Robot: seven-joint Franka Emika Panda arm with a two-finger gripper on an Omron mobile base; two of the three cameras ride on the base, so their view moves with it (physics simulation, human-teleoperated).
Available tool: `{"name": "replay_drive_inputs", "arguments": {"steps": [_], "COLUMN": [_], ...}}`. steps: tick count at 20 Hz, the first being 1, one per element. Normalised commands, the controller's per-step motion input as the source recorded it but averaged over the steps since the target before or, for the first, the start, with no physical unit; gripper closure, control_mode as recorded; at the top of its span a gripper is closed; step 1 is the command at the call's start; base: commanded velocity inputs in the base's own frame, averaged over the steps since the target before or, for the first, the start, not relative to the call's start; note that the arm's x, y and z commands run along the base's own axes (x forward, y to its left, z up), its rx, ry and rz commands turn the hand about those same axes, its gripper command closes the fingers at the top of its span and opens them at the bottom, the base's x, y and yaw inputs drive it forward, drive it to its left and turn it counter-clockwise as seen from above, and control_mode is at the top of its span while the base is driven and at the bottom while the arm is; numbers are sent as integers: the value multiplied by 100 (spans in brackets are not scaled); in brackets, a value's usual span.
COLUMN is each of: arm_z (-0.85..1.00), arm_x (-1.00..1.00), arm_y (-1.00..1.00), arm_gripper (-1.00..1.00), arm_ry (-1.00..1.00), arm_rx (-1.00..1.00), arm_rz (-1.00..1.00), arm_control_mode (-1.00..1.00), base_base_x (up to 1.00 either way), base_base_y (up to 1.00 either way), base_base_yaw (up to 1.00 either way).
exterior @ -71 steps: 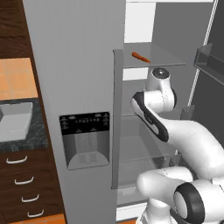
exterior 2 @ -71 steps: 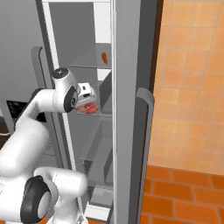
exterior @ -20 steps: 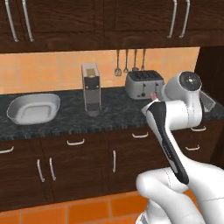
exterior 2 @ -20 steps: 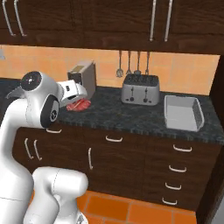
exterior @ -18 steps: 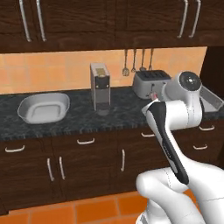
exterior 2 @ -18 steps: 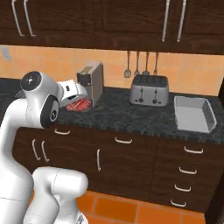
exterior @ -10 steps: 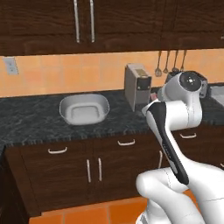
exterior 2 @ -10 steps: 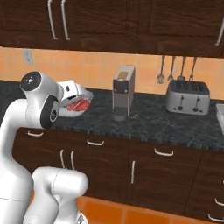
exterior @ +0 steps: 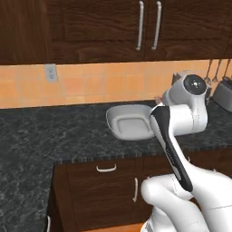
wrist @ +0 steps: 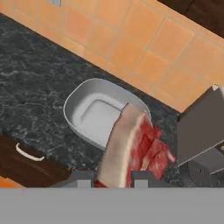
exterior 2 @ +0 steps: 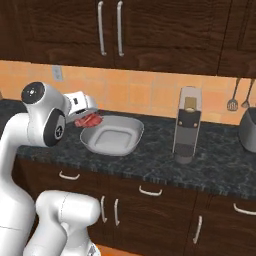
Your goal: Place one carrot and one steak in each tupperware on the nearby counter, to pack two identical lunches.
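My gripper (exterior 2: 88, 119) is shut on a red-pink steak (exterior 2: 90, 120) and holds it just above the left rim of a rounded pale grey tupperware (exterior 2: 127, 145), which looks empty. In the hand view the steak (wrist: 135, 146) hangs between the two fingertips (wrist: 81, 178), with the tupperware (wrist: 72, 105) right beyond it on the black marbled counter (wrist: 30, 83). The left base view has the same tupperware (exterior: 114, 129) on the counter (exterior: 54, 136), partly behind my arm. No carrot is in view.
A tall grey coffee machine (exterior 2: 187, 125) stands on the counter to the right of the tray, seen close by as a grey block (wrist: 199, 129) in the hand view. A silver toaster (exterior 2: 248, 129) and hanging utensils (exterior 2: 232, 102) sit at the far right. Dark drawers with silver handles (exterior 2: 70, 176) run below.
The base has driven along the counter, so the whole scene slid right in both base views. The rounded tupperware now lies directly in front of the gripper. The steak stays gripped.
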Motion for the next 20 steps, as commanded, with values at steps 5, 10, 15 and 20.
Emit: {"name": "replay_drive_inputs", "arguments": {"steps": [5,10,15,20], "arm_z": [0,-82,-82,-48], "arm_x": [0,53,77,48], "arm_y": [0,10,4,0], "arm_gripper": [100,100,100,100], "arm_ry": [0,3,4,8], "arm_rx": [0,0,0,2], "arm_rz": [0,0,0,0], "arm_control_mode": [100,-100,-100,-100], "base_base_x": [82,0,0,0], "base_base_y": [1,0,0,0], "base_base_yaw": [16,0,0,0]}}
